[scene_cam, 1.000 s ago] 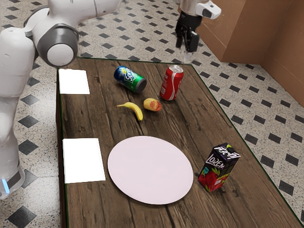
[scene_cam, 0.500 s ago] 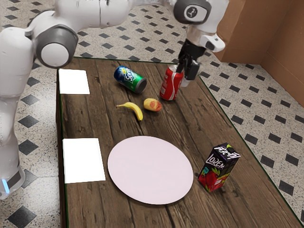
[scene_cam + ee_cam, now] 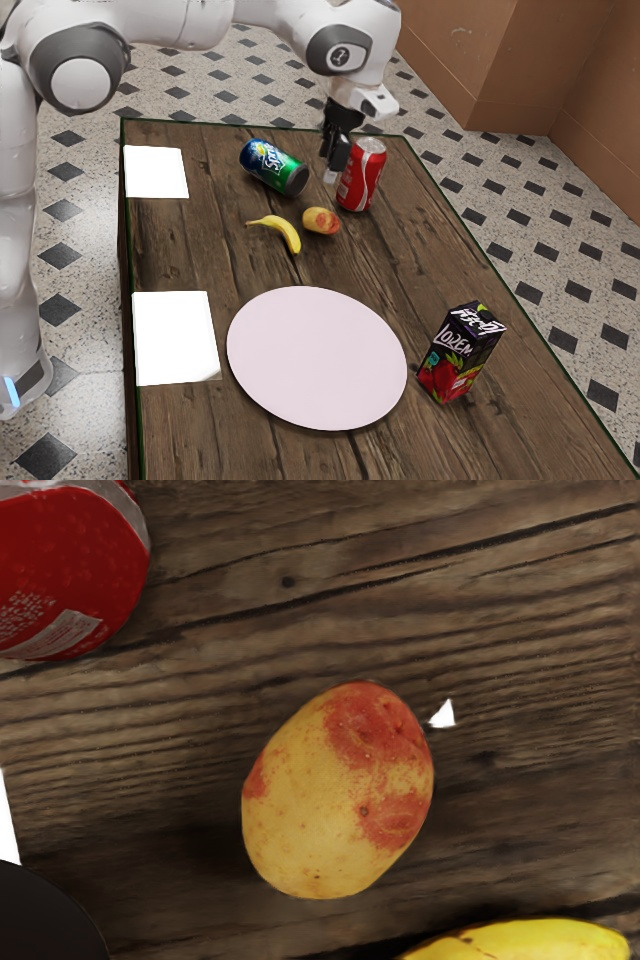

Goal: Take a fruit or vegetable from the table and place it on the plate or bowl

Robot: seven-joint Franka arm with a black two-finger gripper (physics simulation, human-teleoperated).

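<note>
The white arm (image 3: 200, 20) reaches in from the upper left of the exterior view and bends down over the far end of the dark wooden table (image 3: 430, 250), where the black gripper (image 3: 334, 172) hangs in the upper middle of the frame, pointing downward. It sits close beside the upright red can (image 3: 361, 174), on that can's side toward the exterior view's left, with the blue-and-green can (image 3: 273, 166) lying on its side a little further toward that left. From this side angle the jaws overlap each other, so I cannot tell whether they stand wide or narrow. The yellow-and-red fruit (image 3: 321, 220) lies on the wood just below the gripper in the frame, near the foot of the red can and apart from it. In the wrist view the same fruit (image 3: 338, 790) lies under the hand, with the red can (image 3: 65, 570) off to one side of it and the tip of the banana (image 3: 520, 940) on the other. In the exterior view the banana (image 3: 279, 231) lies just beside the fruit, toward the exterior view's left, not touching it. The round pale pink plate (image 3: 316, 357) rests in the lower middle of the frame, well apart from both fruits. A black juice carton (image 3: 461, 353) stands near the plate toward the lower right. A white sheet (image 3: 155, 171) lies at the table's upper left and a second white sheet (image 3: 176, 337) at its lower left
</note>
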